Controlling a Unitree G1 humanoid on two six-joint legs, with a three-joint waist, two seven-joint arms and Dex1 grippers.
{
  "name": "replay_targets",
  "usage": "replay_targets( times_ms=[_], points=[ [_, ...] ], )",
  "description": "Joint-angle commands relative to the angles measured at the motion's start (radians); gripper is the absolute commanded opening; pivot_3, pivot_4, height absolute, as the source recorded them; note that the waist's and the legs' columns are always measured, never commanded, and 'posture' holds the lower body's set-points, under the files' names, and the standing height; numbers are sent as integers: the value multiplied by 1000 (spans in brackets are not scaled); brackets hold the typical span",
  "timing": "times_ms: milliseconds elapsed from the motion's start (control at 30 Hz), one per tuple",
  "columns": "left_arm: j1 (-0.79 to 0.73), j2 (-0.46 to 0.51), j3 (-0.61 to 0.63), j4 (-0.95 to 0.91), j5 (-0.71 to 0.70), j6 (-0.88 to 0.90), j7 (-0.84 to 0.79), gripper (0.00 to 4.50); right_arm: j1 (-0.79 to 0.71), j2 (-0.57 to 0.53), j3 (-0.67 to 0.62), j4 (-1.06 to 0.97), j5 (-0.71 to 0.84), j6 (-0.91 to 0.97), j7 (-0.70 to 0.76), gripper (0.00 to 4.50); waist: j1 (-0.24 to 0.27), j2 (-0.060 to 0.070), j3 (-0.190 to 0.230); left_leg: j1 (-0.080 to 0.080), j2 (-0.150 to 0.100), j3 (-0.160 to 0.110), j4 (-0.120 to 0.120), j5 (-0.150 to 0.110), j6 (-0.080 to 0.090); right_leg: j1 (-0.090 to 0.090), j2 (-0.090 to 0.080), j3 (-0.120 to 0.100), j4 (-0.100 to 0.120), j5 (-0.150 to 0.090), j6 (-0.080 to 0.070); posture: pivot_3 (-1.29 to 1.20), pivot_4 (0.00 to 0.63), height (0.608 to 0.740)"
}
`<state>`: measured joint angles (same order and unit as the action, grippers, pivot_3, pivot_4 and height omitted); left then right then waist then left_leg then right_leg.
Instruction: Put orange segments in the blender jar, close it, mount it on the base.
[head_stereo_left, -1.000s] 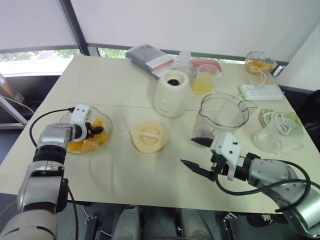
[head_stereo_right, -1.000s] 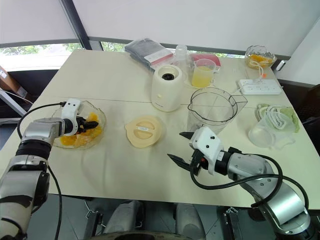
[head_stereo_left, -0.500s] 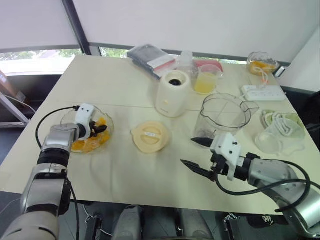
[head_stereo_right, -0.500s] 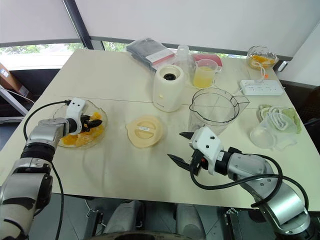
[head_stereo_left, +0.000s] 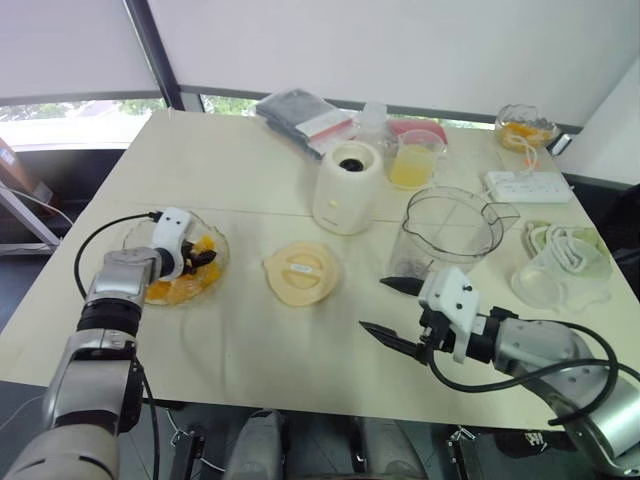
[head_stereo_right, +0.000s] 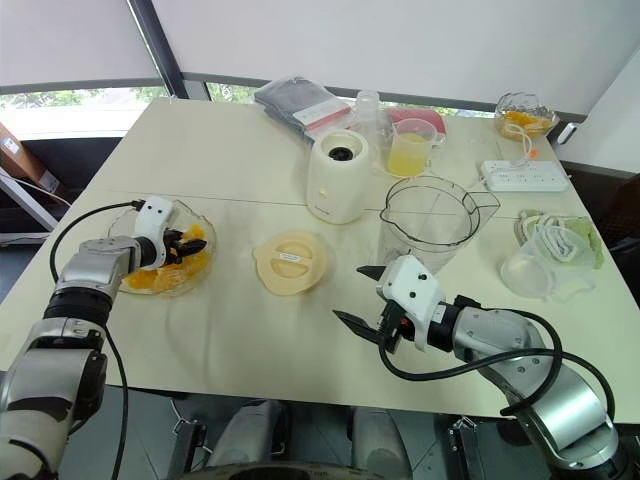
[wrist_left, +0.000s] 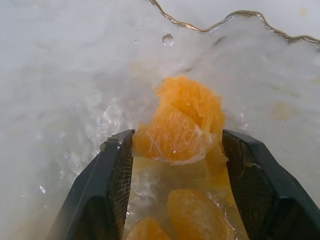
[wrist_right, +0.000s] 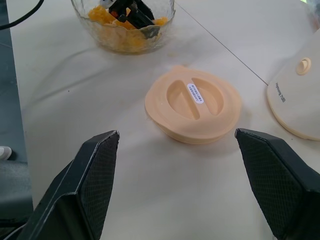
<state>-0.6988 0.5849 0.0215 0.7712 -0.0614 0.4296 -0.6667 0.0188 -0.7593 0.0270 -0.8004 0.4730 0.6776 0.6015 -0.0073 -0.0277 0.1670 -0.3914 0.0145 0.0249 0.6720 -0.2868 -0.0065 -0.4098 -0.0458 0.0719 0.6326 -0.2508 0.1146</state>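
A glass bowl of orange segments stands at the table's left. My left gripper reaches into it. In the left wrist view its fingers press both sides of one orange segment, which still rests among the others. The clear blender jar stands empty at centre right, with the cream blender base behind and to its left. The cream lid lies flat in the middle of the table. My right gripper hovers open over the table in front of the jar, holding nothing.
At the back stand a measuring cup of yellow juice, a dark pouch, a second glass bowl of fruit and a white power strip. A clear plastic container and a cloth lie at the right edge.
The left gripper has shifted slightly toward the right inside the bowl. The right arm has stayed where it was. The camera moved a little.
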Motion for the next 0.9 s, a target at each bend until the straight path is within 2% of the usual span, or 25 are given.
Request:
replay_targets(
  times_ms=[33,133,267,600,767,900],
  points=[
    [2,-15,-1,-23,2,-11,5,2806,-11,7,-11,-15,-8,-19,-1,3913,0,0,0,0,0,0,1,0,0,0,0,0,0,0,0,0,150,740],
    [1,-19,0,-19,4,-13,7,1959,-12,7,-11,-13,-10,-20,-1,3913,0,0,0,0,0,0,3,0,0,1,0,0,0,0,0,0,150,740],
    [0,-22,3,-14,7,-17,5,24,-14,9,-9,-11,-13,-20,0,3913,-3,0,0,0,1,0,8,0,0,3,0,0,0,-1,-1,0,150,740],
    [27,-15,4,-51,3,-19,-15,24,-13,14,-7,-13,-20,-18,2,3913,-5,0,0,-1,1,-1,9,0,0,3,-1,0,0,-1,-3,0,150,740],
    [137,10,44,-204,-44,-150,-76,24,-7,14,-4,-15,-23,-20,2,3913,-8,0,0,-1,2,-1,8,0,0,2,-2,0,0,-2,-3,0,150,740],
    [256,12,134,-368,-119,-241,-78,24,-10,16,4,-6,-27,-27,7,3913,-7,0,0,-3,2,-1,7,0,-1,0,-7,0,0,-2,-4,0,150,740]
  ],
)
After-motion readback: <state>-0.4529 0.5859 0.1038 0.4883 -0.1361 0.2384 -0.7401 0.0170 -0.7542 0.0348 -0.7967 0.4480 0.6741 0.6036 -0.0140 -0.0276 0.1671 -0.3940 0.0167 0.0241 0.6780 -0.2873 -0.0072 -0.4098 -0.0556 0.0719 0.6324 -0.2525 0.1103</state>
